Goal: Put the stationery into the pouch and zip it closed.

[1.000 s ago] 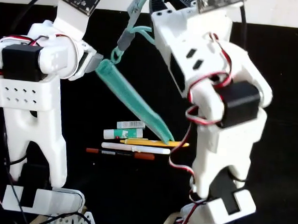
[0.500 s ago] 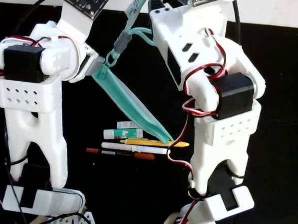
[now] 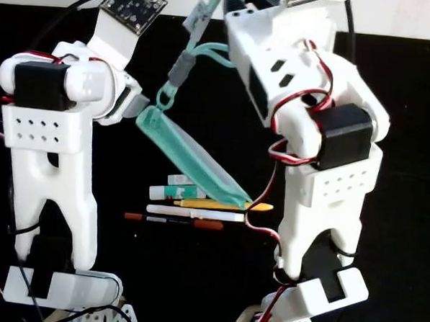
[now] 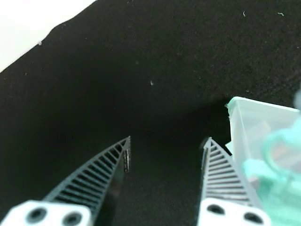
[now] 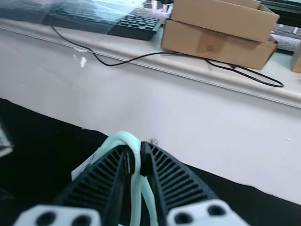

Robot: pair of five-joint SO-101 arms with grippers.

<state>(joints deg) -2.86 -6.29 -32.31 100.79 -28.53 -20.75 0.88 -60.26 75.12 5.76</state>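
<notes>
A teal pouch (image 3: 193,158) hangs tilted above the black table, its lower corner resting by the yellow pen (image 3: 223,205). Its strap (image 3: 195,36) runs up to my right gripper (image 5: 136,151), which is shut on the pale teal strap (image 5: 132,143). My left gripper (image 4: 167,143) is open, with the pouch's clear upper corner (image 4: 261,136) just outside one fingertip (image 4: 209,146) and nothing between the fingers. Below the pouch lie a glue stick (image 3: 176,192), a white pen (image 3: 194,213) and a red-tipped pen (image 3: 172,220).
Both white arms stand close together, the left arm (image 3: 45,159) and the right arm (image 3: 329,181) flanking the stationery. Beyond the table's far edge a white ledge (image 5: 197,70) carries cardboard boxes (image 5: 216,23), a keyboard (image 5: 127,21) and a cable.
The pouch's upper end has dropped a little and swung, while its lower corner stayed by the yellow pen. The left arm has shifted slightly to the right; the right arm has shifted a little.
</notes>
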